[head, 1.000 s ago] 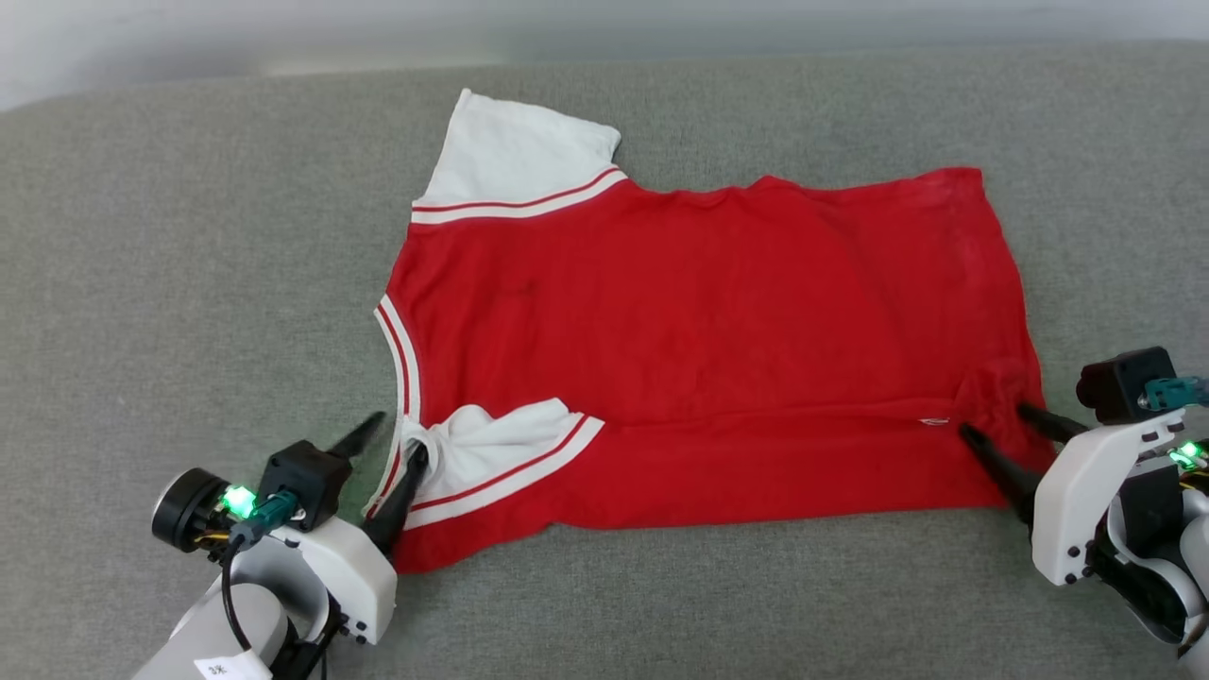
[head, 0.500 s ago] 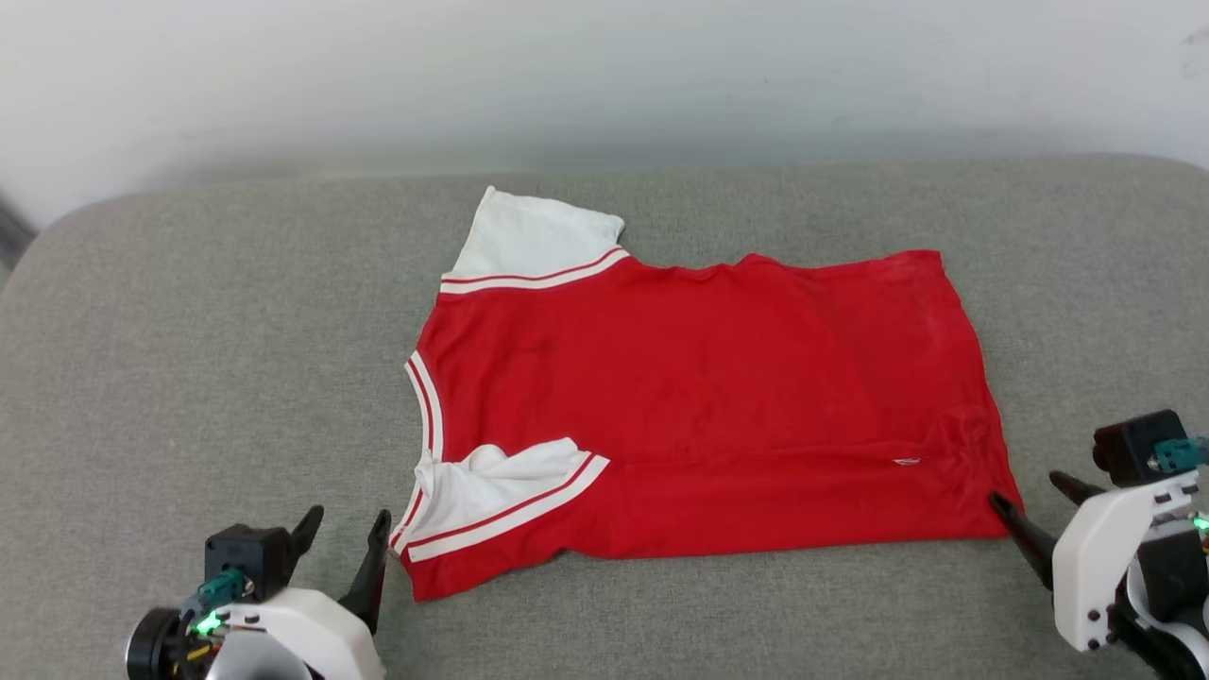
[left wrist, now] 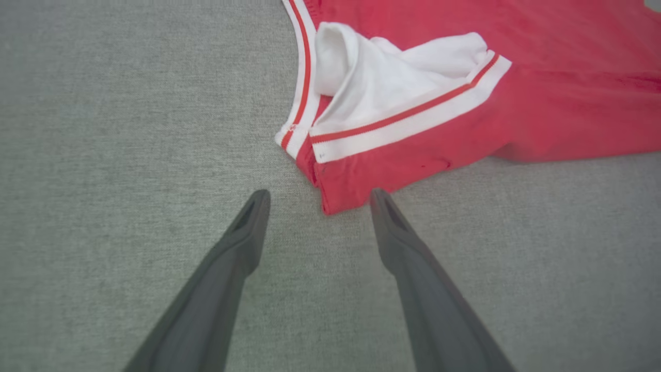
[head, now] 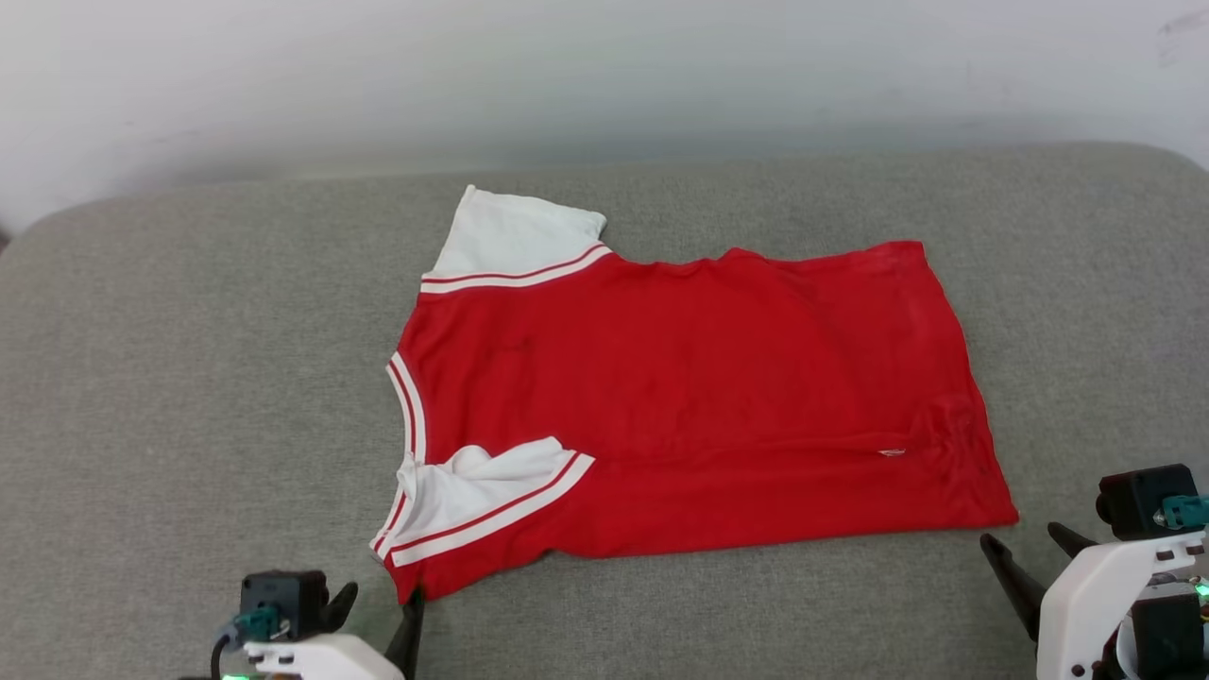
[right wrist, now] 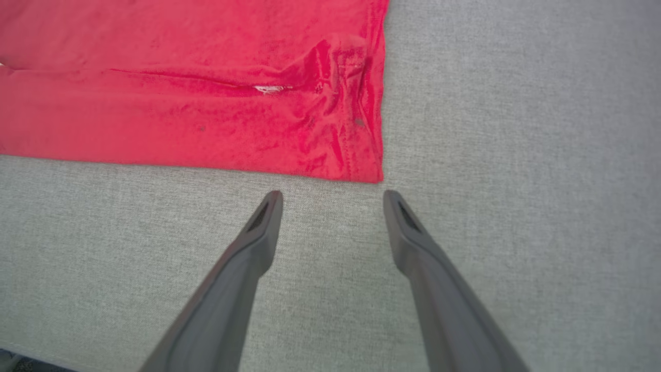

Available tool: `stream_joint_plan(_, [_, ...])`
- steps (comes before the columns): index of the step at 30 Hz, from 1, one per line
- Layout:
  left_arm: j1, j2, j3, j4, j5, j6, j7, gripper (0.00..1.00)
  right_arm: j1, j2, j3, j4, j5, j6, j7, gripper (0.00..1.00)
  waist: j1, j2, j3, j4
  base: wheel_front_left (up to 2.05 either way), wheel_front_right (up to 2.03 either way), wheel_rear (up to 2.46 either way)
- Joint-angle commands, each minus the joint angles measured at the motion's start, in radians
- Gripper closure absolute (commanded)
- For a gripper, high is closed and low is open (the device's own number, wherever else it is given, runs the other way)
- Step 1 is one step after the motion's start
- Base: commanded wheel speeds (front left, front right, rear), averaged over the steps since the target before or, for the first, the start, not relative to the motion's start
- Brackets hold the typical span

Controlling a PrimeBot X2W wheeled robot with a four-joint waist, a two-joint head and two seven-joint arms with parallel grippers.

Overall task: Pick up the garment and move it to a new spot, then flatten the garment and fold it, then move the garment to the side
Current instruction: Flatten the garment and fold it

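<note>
- Across mid-frame of the head view, the red short-sleeved jersey garment [head: 680, 397] lies spread on the grey padded bench [head: 189, 378], its lower-left white sleeve [head: 482, 491] crumpled; folding over that could trap a lump.
- Left pincer [head: 378, 606] and right pincer [head: 1020, 534], both spread wide and gripping nothing, sit just below its lower corners.

Our red jersey shirt with white striped-trim sleeves [head: 699, 397] lies on the grey fabric cushion [head: 189, 378].
We see its near edge folded over; our left gripper [head: 383, 597] and right gripper [head: 1022, 535] stand spread, empty, beside its near corners.
</note>
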Motion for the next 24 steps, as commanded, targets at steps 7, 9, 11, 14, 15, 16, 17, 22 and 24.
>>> stream_joint_plan(7, [-0.076, -0.005, -0.001, 0.041, 0.003, 0.014, 0.044, 0.00, -0.004, 0.029, -0.004, -0.064, -0.020, 0.000, 0.005, 0.00, 0.0001, 0.0000, 0.069, -0.036, 0.00, 0.00, 0.00])
stream_joint_plan(9, [-0.086, 0.002, -0.011, 0.068, 0.018, 0.021, 0.057, 0.00, -0.015, 0.028, -0.005, -0.076, -0.028, 0.000, -0.006, 0.00, 0.0001, 0.0000, 0.082, -0.045, 0.00, 0.00, 0.00])
stream_joint_plan(11, [-0.088, 0.007, -0.032, 0.099, 0.027, 0.021, 0.082, 0.00, -0.018, 0.026, -0.002, -0.081, -0.028, 0.000, -0.010, 0.00, 0.0001, 0.0000, 0.091, -0.052, 0.00, 0.00, 0.00])
stream_joint_plan(14, [-0.072, 0.001, -0.062, 0.134, 0.010, 0.001, 0.126, 0.00, -0.028, 0.025, -0.002, -0.087, -0.027, 0.000, -0.018, 0.00, 0.0001, 0.0000, 0.102, -0.059, 0.00, 0.00, 0.00])
stream_joint_plan(15, [-0.069, -0.003, -0.067, 0.144, 0.007, -0.005, 0.131, 0.00, -0.029, 0.024, -0.002, -0.089, -0.028, 0.000, -0.021, 0.00, 0.0001, 0.0000, 0.104, -0.060, 0.00, 0.00, 0.00])
stream_joint_plan(16, [-0.065, -0.005, -0.069, 0.156, 0.003, -0.008, 0.131, 0.00, -0.030, 0.022, -0.002, -0.089, -0.029, 0.000, -0.022, 0.00, 0.0001, 0.0000, 0.105, -0.060, 0.00, 0.00, 0.00])
stream_joint_plan(17, [-0.062, -0.009, -0.073, 0.168, -0.005, -0.015, 0.134, 0.00, -0.030, 0.020, -0.001, -0.090, -0.030, 0.000, -0.022, 0.00, 0.0001, 0.0000, 0.106, -0.060, 0.00, 0.00, 0.00])
stream_joint_plan(22, [-0.064, -0.032, -0.088, 0.190, -0.033, -0.071, 0.123, 1.00, -0.041, -0.004, 0.002, -0.093, -0.032, 0.000, -0.018, 0.00, 0.0001, 0.0000, 0.092, -0.050, 0.00, 0.00, 0.00])
stream_joint_plan(24, [-0.072, -0.027, -0.080, 0.184, -0.033, -0.079, 0.104, 1.00, -0.044, -0.020, 0.000, -0.090, -0.039, 0.000, -0.013, 0.00, 0.0001, 0.0000, 0.082, -0.041, 0.00, 0.00, 0.00])
